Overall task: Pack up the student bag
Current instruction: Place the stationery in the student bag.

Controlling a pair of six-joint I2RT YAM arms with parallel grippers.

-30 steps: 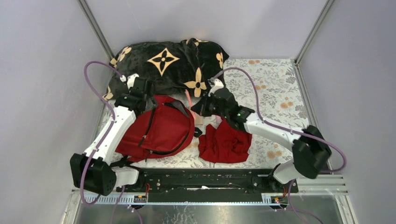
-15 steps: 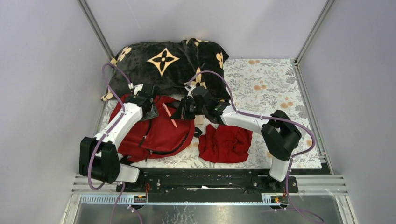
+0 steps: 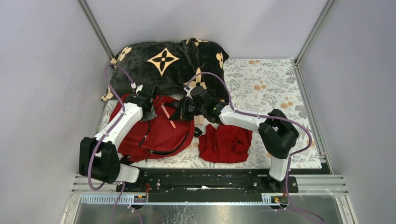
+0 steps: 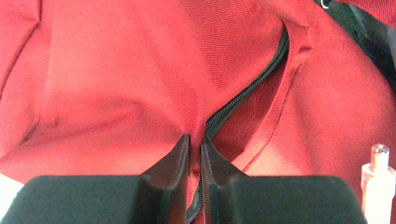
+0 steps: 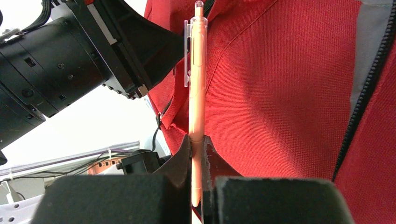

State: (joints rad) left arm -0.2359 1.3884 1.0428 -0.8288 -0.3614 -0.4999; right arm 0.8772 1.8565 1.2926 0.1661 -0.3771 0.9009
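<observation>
1. Now the student bag lies flat on the left part of the counter. Its far end is up against a black flowered blanket, and a dark-red cloth lies just beside it on the right.
2. At the bag's far end, the left hand has its fingers drawn almost together on a fold of red fabric right at the black zip. I read this as a pinch meant to lift the lip of the opening.
3. Meanwhile the right hand is clamped on a peach-pink pen, gripping the lower barrel. The clip end points away from it, toward the left hand. From above, the pen hangs over the bag's upper part, between the two hands.
4. As I judge it, the step in hand is getting the pen into the bag, with one hand holding the mouth and the other delivering. It is not yet done, since the pen's whole length shows outside the fabric.
5. The next move calls for aiming the clip end at the gap along the zip, just beside the left fingers. The pen should slide in lengthwise before the right fingers part. That gap looks narrow in the left wrist view, so the fabric may need raising further. Otherwise the pen could ride over the cloth and end up on top.
</observation>
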